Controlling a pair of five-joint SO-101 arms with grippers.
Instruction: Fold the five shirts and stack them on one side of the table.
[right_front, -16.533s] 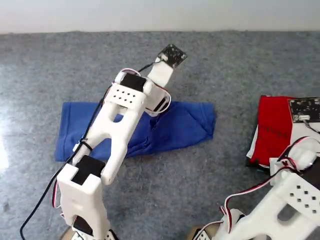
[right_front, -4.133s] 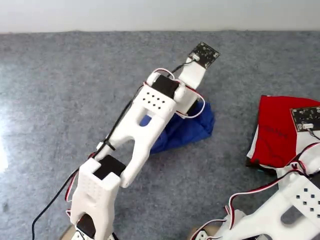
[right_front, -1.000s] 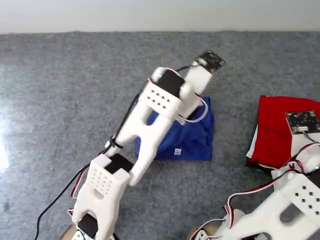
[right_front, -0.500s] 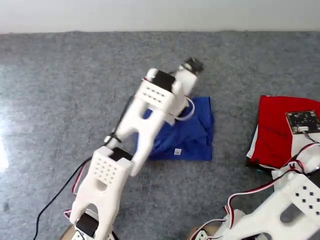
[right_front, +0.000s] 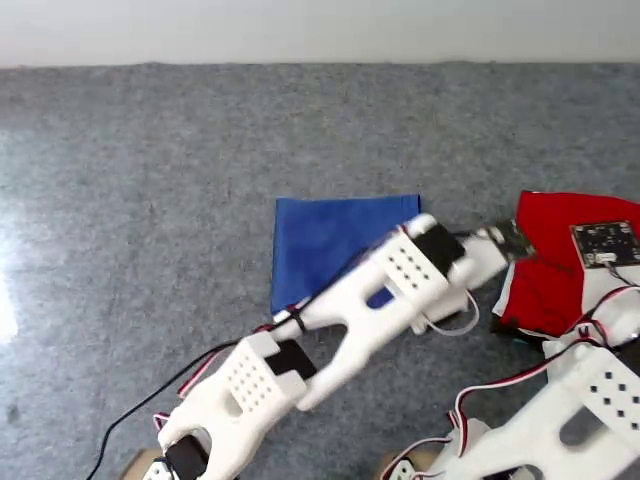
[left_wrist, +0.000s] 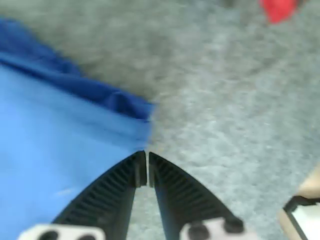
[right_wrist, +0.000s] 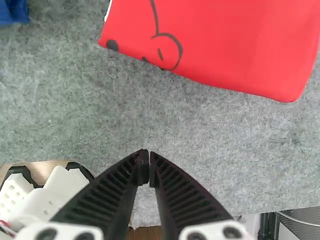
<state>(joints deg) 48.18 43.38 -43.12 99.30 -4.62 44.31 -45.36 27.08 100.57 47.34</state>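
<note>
— Scanning from the left, where is there room to move?
— The widest stretch of grey table (right_front: 120, 200) lies left of the blue shirt (right_front: 330, 235) and runs back to the wall (right_front: 300, 30). Right of that shirt there is only a narrow strip of mat before the red shirt (right_front: 555, 265), which lies at the table's right side.

— How many of each?
— One blue shirt, folded to a flat rectangle with straight edges, mid-table and well apart from the wall. One red shirt, also flat, with a white layer (right_front: 507, 287) showing under its left edge (how many lie beneath it I cannot tell). Two arms.

— And what stands in the way?
— A black cable (right_front: 175, 385) trails along the left arm (right_front: 380, 290), which crosses over the blue shirt's near right corner, its wrist above the narrow strip. The left gripper (left_wrist: 146, 170) has its jaws pressed together on nothing, tips just beside the blue shirt's edge.

— Further right?
— The right arm (right_front: 560, 400) overlaps the red shirt's near right part. The right gripper (right_wrist: 148, 170) is likewise closed and empty, over bare mat, with the red shirt apart from its tips.
</note>
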